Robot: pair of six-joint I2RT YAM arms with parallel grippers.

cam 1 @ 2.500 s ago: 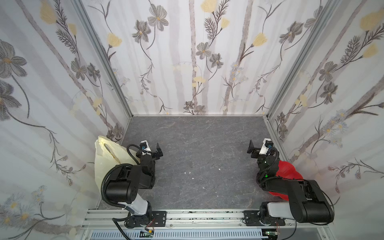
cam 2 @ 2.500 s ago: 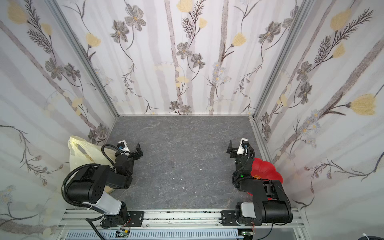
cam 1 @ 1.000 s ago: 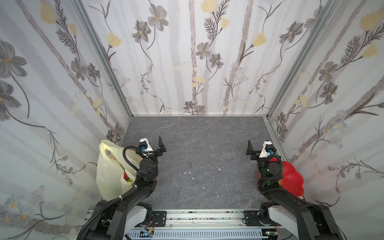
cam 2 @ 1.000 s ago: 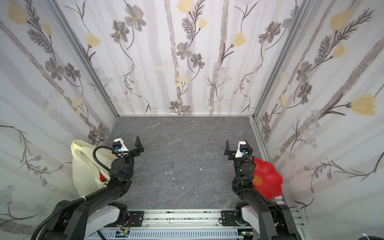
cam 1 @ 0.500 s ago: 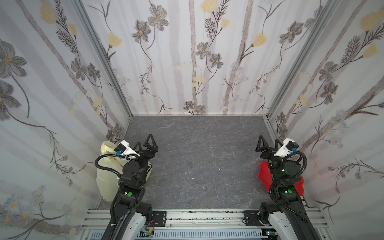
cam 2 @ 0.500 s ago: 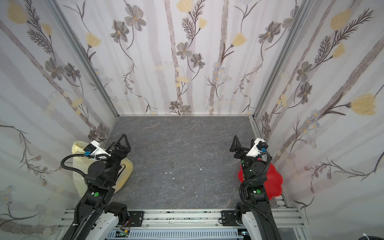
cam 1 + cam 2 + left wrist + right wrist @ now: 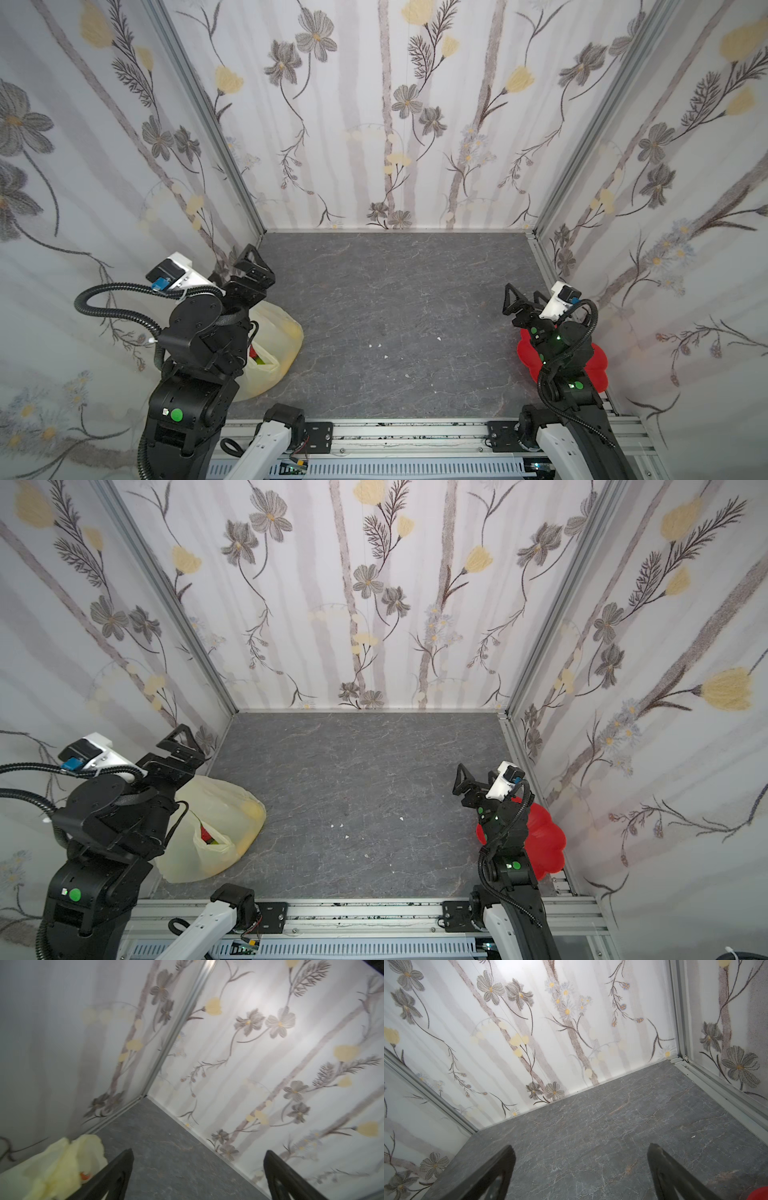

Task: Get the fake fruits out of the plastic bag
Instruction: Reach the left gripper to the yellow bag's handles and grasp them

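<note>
Left hand (image 7: 239, 266) is held up off the counter (image 7: 395, 311), hovering by the far end of the plastic bag (image 7: 278, 332). Its jaws are spread wide and nothing is gripped. It's the same in the left wrist view, where just grey counter and a bit of the patterned wall are seen between the two black fingers (image 7: 122, 1163).

The bag is slumped at the left edge of the counter, near the front. It's tucked against the left wall and partly hidden by the left arm in both top views. It's pale yellow, crinkly and see-through.

The fake fruits (image 7: 208, 836) are seen inside it. A bit of red and a bit of lime green can be made out at the bag's mouth, and a yellow lump (image 7: 251, 810) is pressed against the film on the side facing the middle. An orange-red patch (image 7: 85, 1176) is caught in the left wrist view too, but whether it's a fruit or a print can't be told.

A few white specks (image 7: 378, 345) are scattered over the middle of the counter.

Over on the right, the right hand (image 7: 523, 297) is also lifted clear of the counter, opened wide and empty, with only bare counter framed between its fingers in the right wrist view. A red dish (image 7: 594, 365) is parked under that arm against the right wall, well apart from the bag.
</note>
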